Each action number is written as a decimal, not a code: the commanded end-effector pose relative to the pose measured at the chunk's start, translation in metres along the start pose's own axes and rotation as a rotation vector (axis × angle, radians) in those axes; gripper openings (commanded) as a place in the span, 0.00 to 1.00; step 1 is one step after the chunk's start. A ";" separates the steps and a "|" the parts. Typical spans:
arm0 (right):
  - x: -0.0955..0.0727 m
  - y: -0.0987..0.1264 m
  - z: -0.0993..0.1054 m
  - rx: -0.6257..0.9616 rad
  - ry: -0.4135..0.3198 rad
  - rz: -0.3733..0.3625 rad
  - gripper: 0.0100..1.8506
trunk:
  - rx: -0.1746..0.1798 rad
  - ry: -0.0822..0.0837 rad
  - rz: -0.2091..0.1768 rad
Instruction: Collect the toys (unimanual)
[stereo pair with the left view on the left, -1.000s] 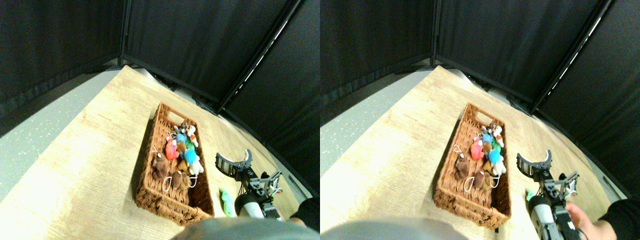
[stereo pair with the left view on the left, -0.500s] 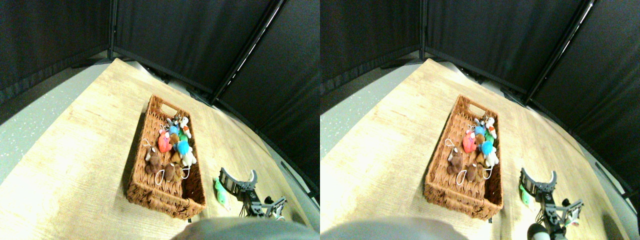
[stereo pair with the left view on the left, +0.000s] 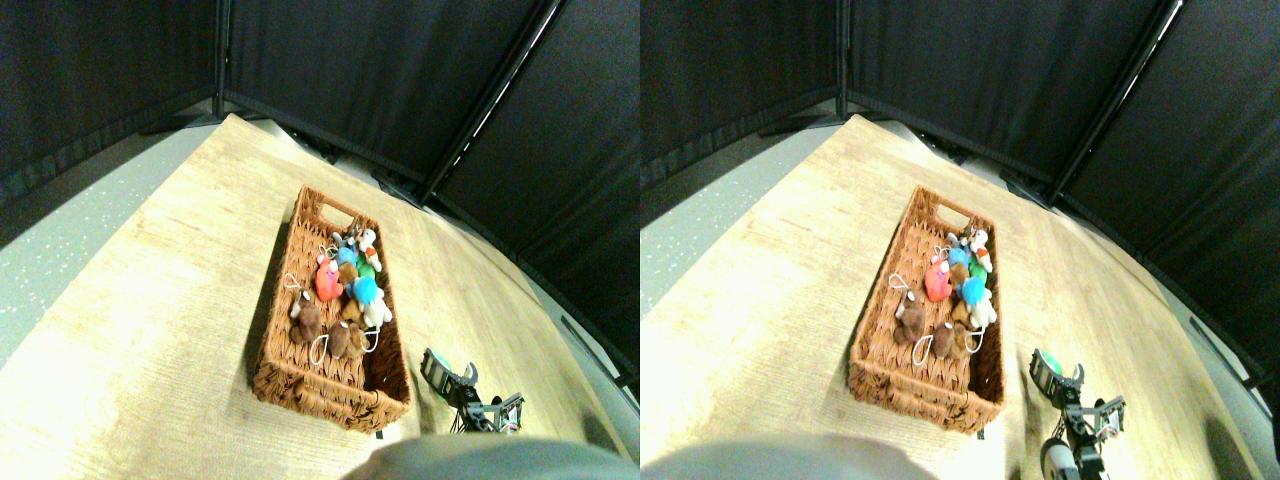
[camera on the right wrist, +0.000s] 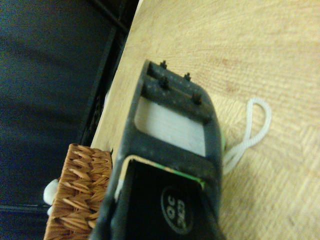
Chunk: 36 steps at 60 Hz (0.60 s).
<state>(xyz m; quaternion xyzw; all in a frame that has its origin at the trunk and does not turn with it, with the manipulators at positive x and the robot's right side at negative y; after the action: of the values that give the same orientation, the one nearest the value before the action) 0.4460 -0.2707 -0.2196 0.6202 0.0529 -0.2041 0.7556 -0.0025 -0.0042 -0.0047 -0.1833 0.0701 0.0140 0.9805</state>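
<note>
1. Right gripper (stereo pair with the left view on the left: 447, 372): has come down onto the green toy (stereo pair with the left view on the left: 441, 361) since half a second ago; grip state cannot be told.
2. Green toy: right of the wicker basket (stereo pair with the left view on the left: 300, 375), on the table.
3. Other toys (stereo pair with the left view on the left: 345, 290): inside the basket.
4. Wood table (stereo pair with the left view on the left: 150, 330); black curtains (stereo pair with the left view on the left: 380, 70) behind the basket.

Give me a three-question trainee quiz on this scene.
1. True or false: the green toy lies inside the basket.
2. Which is nearest the pincer? A) the pink-red toy B) the green toy C) the basket's far handle
3. Fill in: in the wrist view, the white loop cord lies on the ____ table.

Key: 1 false; 2 B; 3 wooden.
</note>
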 end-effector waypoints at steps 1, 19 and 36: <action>0.002 0.009 0.001 -0.027 -0.021 0.058 0.38 | -0.013 0.012 0.004; 0.007 0.016 0.006 -0.052 0.008 0.039 0.36 | -0.005 0.014 -0.007; 0.010 0.002 0.012 -0.008 -0.022 0.020 0.40 | -0.002 0.017 -0.002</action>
<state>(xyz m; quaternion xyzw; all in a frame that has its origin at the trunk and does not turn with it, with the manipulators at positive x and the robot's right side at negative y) 0.4527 -0.2812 -0.2173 0.6181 0.0515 -0.2099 0.7558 -0.0025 -0.0046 -0.0052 -0.1772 0.0722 0.0089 0.9815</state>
